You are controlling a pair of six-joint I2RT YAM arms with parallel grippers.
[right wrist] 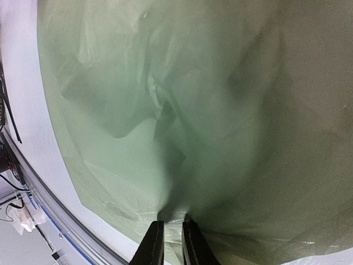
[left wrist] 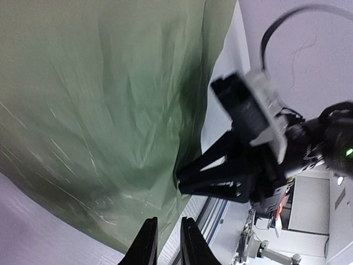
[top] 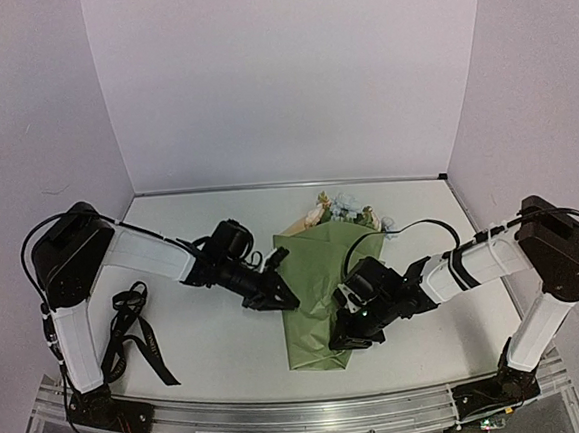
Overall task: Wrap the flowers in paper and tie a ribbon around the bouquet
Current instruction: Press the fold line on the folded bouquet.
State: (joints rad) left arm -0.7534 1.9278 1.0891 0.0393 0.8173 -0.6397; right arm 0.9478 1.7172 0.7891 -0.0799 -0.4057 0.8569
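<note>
- Bouquet [top: 321,299] mid-table, long axis running from near edge to far edge; flowers [top: 344,209] at the far end, narrow end toward the near edge.
- Right gripper [right wrist: 171,222] pinched on a gathered fold of the paper [top: 308,265] at the near right side.
- Left gripper [left wrist: 168,221] just beside the paper's left edge, jaws nearly together, nothing between them.
- Ribbon [top: 139,339] loose by the near-left corner of the table [top: 230,347], well apart from the bouquet.
- Probably next: fetching the ribbon, nearer the left arm, back toward that corner.
</note>
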